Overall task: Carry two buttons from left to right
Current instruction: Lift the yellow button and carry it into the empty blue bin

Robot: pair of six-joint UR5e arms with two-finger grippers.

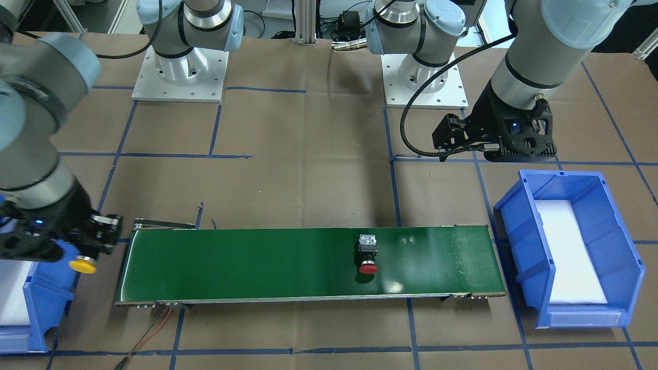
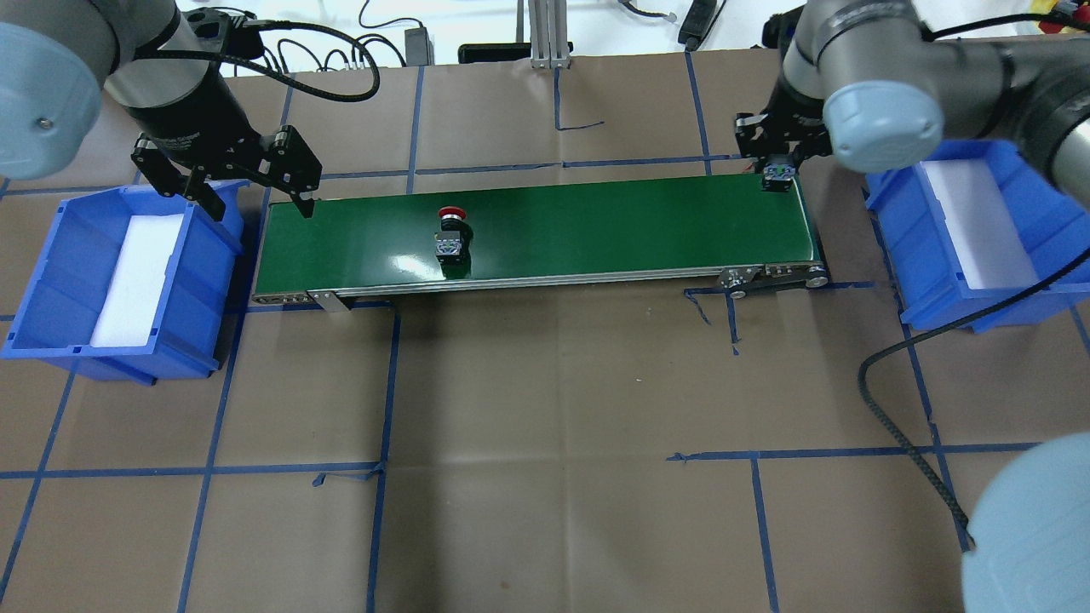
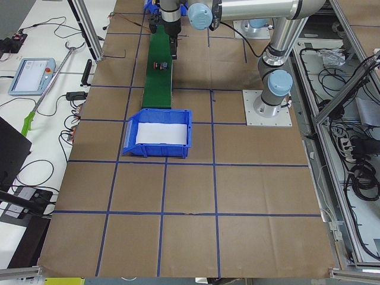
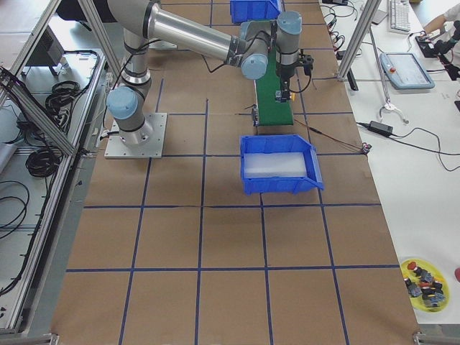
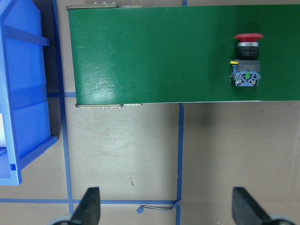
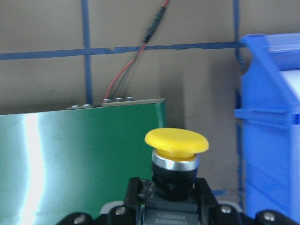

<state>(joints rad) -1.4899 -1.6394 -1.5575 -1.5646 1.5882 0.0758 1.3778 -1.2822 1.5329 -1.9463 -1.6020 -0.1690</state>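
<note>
Seen from overhead, the left fingers (image 2: 298, 183) hang spread and empty over the 9 o'clock end of the green belt (image 2: 596, 230), beside the left blue bin (image 2: 51, 255). The red button (image 2: 451, 232) lies on its side on the belt, at 3 o'clock from them, cap toward 12 o'clock. At the belt's 3 o'clock end the right fingers (image 1: 108, 226) clamp the yellow button (image 1: 83, 265), near the right blue bin (image 2: 962, 306).

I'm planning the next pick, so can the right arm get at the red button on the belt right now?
Probably not yet: the right tool is shut on the yellow button, and the red button lies nearer the belt's other end.
</note>
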